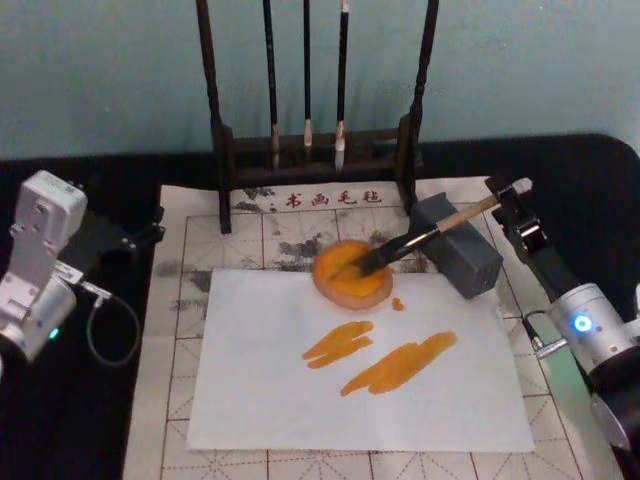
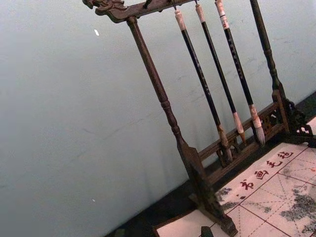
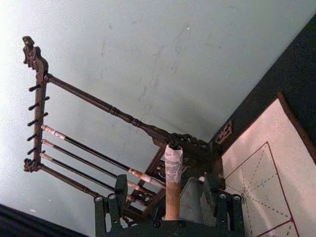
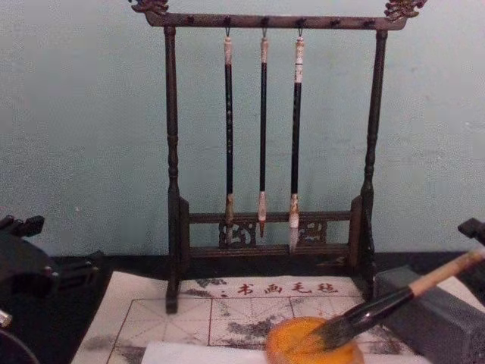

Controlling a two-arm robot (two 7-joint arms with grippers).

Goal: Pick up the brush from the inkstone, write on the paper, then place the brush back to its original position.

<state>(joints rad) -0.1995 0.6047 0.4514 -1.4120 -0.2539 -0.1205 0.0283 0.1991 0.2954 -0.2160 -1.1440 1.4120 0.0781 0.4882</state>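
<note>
- The brush (image 1: 430, 234) is pictured right of centre in the head view. Its dark bristles are laid in the orange dish (image 1: 338, 288), and its pale handle is propped across the grey block (image 1: 462, 262).
- The right gripper (image 1: 508, 192) is placed at the handle's upper end, toward the right edge of the frame. In the right wrist view its fingers (image 3: 114, 201) are spread either side of the taped handle tip, with a gap on both sides, so nothing is judged to be held.
- The paper (image 1: 280, 400) is spread across the lower centre, on the grid-lined felt mat (image 1: 190, 235). Two broad orange strokes (image 1: 398, 362) are marked on it, and a small orange spot (image 1: 397, 303) is seen just below the dish.
- The writing is judged still to be done, and the brush is judged to be set down at its resting place. The closing of the right gripper on the handle appears to be next.
- The left gripper (image 1: 150, 228) is parked near the left edge of the head view, well apart from paper and brush.
- The dark wooden rack (image 4: 173, 152), hung with three thin brushes (image 4: 263, 129), is seen untouched at upper centre.
</note>
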